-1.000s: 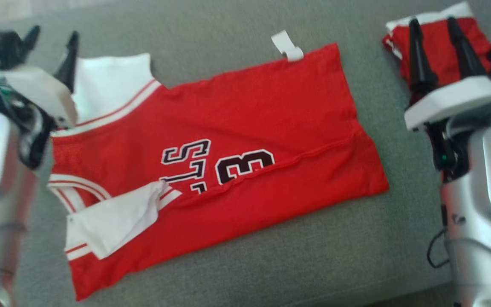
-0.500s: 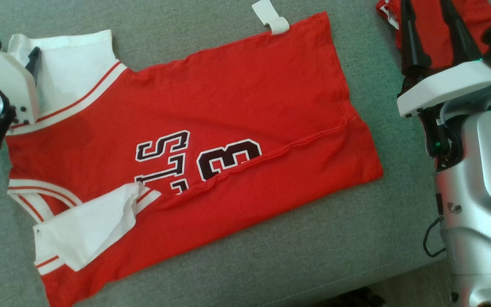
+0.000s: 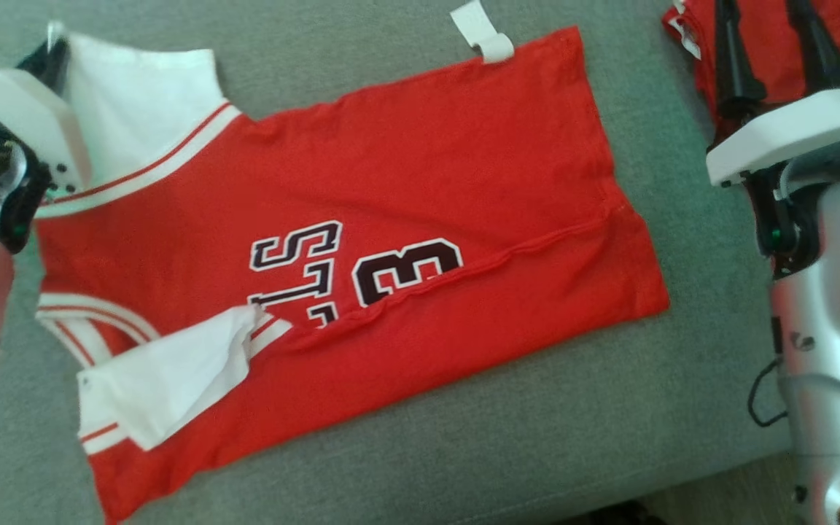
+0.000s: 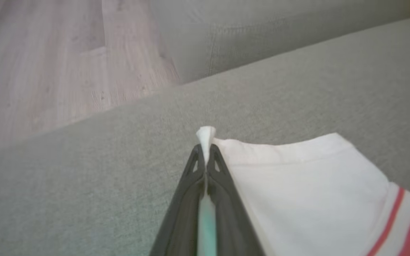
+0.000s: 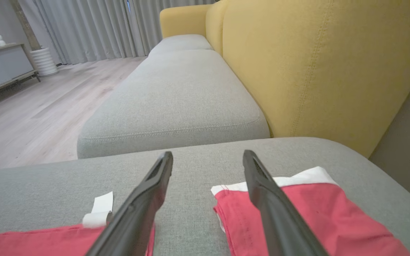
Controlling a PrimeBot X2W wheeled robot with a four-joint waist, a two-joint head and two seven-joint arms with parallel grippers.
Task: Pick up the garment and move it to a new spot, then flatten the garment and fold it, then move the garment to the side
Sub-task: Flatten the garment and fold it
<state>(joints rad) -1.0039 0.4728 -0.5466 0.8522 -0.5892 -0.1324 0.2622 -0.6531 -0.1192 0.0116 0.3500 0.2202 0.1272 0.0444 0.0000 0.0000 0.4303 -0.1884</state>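
**Two grippers, one at each end of a jersey**

The red jersey (image 3: 405, 182) lies spread, number side up, on the grey sofa cushion (image 3: 537, 452). Its long axis runs across the head view, slightly skewed, with the collar end toward the robot's left and the hem toward its right. One long edge appears already turned over onto the printed number.

The left gripper (image 4: 205, 156) is pinched tight on the outer corner of the white sleeve (image 4: 297, 177), and a tuft of cloth stands up between its fingertips. The right gripper (image 5: 208, 153) has its jaws spread and holds nothing. It hovers at the edge of a second red cloth (image 5: 308, 209) near the cushion's far right.

A strip of bare cushion separates that cloth from the jersey's hem. The hem corner bearing the white tag (image 3: 482, 33) lies toward the robot's left of the right gripper, which is the nearer arm to that end. Judged from this layout, the coming move depends on the right gripper shifting inward to the hem while the left holds the sleeve. The cushion carries both cloths, and they lie apart.
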